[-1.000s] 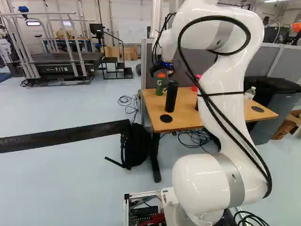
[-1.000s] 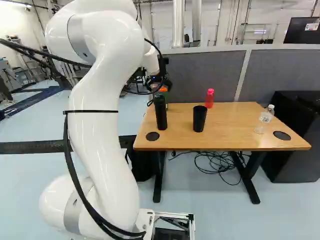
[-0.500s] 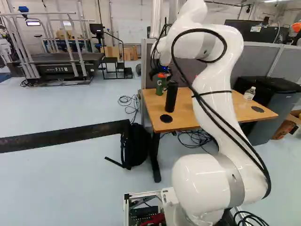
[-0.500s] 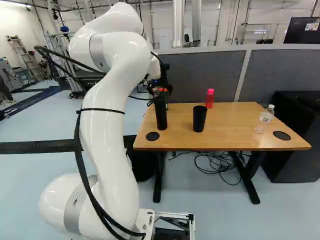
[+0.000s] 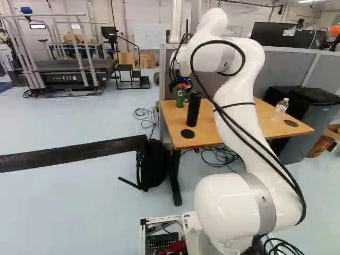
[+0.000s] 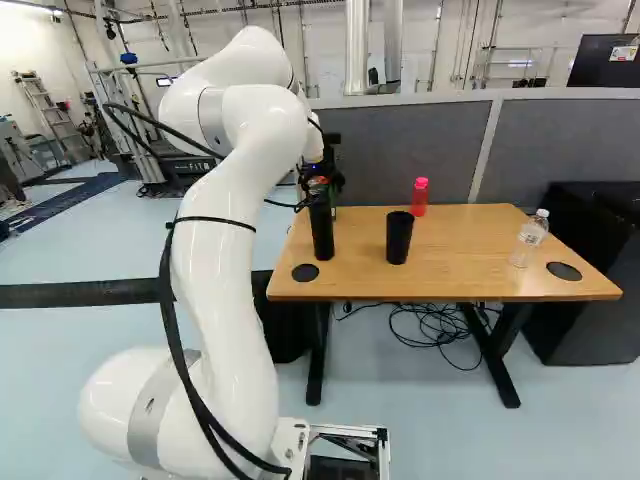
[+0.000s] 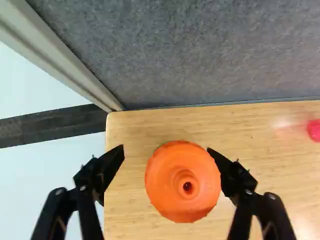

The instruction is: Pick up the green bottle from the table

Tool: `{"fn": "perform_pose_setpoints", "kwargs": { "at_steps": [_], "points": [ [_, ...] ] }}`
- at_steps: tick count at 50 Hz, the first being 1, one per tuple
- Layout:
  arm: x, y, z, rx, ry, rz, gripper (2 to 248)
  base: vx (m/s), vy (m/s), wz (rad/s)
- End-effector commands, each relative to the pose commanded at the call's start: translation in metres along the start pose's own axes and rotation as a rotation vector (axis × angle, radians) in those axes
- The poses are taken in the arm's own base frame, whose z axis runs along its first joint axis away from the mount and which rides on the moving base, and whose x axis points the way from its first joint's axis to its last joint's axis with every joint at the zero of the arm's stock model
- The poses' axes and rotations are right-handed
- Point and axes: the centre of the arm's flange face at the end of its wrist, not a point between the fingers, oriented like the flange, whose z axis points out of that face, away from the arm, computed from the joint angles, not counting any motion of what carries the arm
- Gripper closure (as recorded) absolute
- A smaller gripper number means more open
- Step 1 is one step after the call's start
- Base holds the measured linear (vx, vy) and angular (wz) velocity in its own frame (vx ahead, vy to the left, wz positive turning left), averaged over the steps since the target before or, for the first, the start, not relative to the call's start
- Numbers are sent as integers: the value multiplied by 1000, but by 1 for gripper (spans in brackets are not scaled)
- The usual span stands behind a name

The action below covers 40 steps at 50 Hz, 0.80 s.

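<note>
- The claw (image 7: 166,152) is seen open above the green bottle (image 5: 180,98), its fingers spread wide around the orange cap (image 7: 162,187).
- The green bottle is stood upright at the far left corner of the desk (image 6: 460,260), close to the grey partition (image 7: 215,55); the black bottle (image 5: 194,110) is placed nearer, slightly to its right.
- The step in hand is judged to be alignment from above, with no grip made.
- The cap is seen off centre: the right finger is just beside it, perhaps touching, while a wider gap is left at the left finger.
- A small shift to the right seems called for, then a straight descent, then closing.
- If the claw is lowered uncorrected, the cap could be struck by the right finger and the bottle tipped; the black bottle could also be brushed.
</note>
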Motion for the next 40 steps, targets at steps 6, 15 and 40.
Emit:
{"fn": "perform_pose_setpoints", "kwargs": {
  "at_steps": [6,15,40],
  "points": [
    [0,0,0,0,0,0,84,0,0,0],
    [0,0,0,0,0,0,219,0,0,0],
    [5,-2,-27,1,31,-2,227,0,0,0]
  ]
}}
